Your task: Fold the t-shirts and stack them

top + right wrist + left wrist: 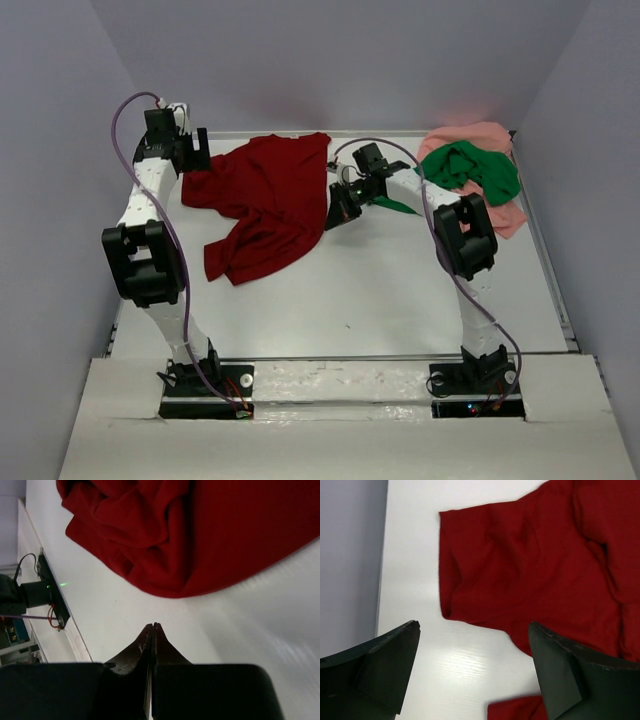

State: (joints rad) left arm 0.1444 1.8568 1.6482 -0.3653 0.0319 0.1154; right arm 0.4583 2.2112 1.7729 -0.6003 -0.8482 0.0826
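Right of the dark red cloth t-shirt [268, 192], the bright green cloth t-shirt [482, 168] lay on the pale pink cloth t-shirt [468, 134].

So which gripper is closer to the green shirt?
Right. The right gripper sits beside the red shirt, mid-table, left of the green shirt; the left gripper is over at the far-left corner.

A white table [380, 300] is seen, on which a dark red t-shirt [265, 200] is spread, rumpled, toward the far left. A pale salmon pink t-shirt [480, 133] is heaped in the far right corner and is overlaid by a bright green t-shirt [480, 168].
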